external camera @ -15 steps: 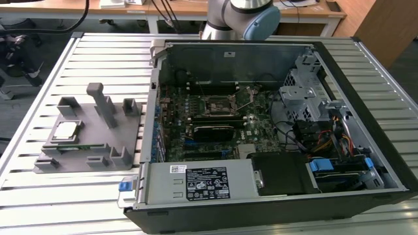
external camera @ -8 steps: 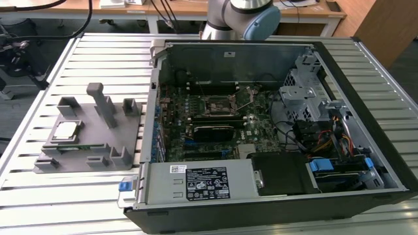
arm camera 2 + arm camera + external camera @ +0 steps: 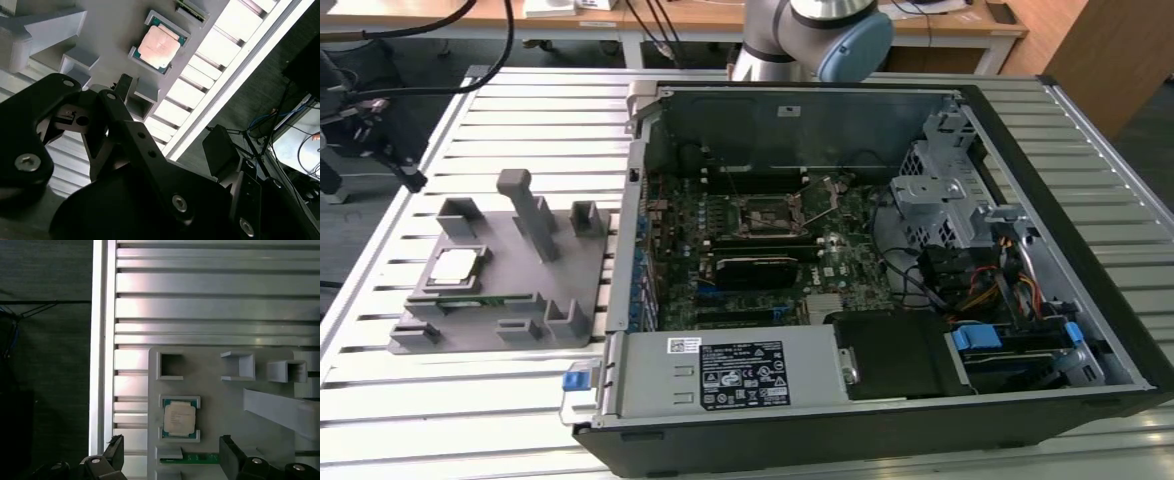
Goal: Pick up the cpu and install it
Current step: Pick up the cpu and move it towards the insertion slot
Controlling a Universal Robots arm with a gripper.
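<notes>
Fingers (image 3: pixel 116 454) of the gripper (image 3: pixel 172 460) stand wide apart and empty in the first wrist view, still high and off to the side of the cpu (image 3: pixel 180 419), which lies flat in its nest on the grey holder block (image 3: pixel 225 400). A clean pick likely needs the jaws centred, squared to its edges and clear of the nest's lips. Well apart, the socket (image 3: pixel 767 212) sits in the open case (image 3: pixel 801 120).

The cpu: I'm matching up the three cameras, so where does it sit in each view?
Exterior view: the cpu lies in the grey holder block, to the exterior view's left of the open computer case.
Second wrist view: the cpu sits in its recess on the holder block.
First wrist view: the cpu sits in the same recess.
Shared landmark: the green circuit strip beside it.
</notes>
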